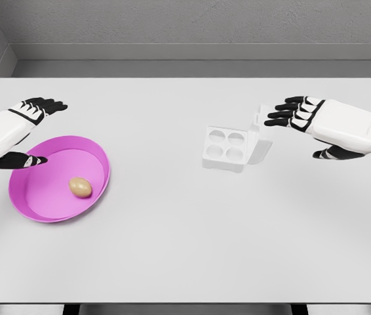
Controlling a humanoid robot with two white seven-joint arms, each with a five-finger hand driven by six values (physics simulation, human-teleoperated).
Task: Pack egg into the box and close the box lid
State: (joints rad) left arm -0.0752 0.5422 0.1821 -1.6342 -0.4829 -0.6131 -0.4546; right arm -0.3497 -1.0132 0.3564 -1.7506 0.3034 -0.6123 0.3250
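Head view showed a smooth tan egg (pixel 80 187) lying in a round pink dish (pixel 41 207) on the matte white bench (pixel 172 249). A white four-cup box (pixel 226 149) stood open mid-bench. Left hand (pixel 25 131) and right hand (pixel 307 121) hovered with fingers spread, holding nothing.

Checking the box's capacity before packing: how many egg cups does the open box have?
4, all empty, in a two-by-two grid in the white box near the table's middle: two toward the raised lid, two away from it. None looks hidden.
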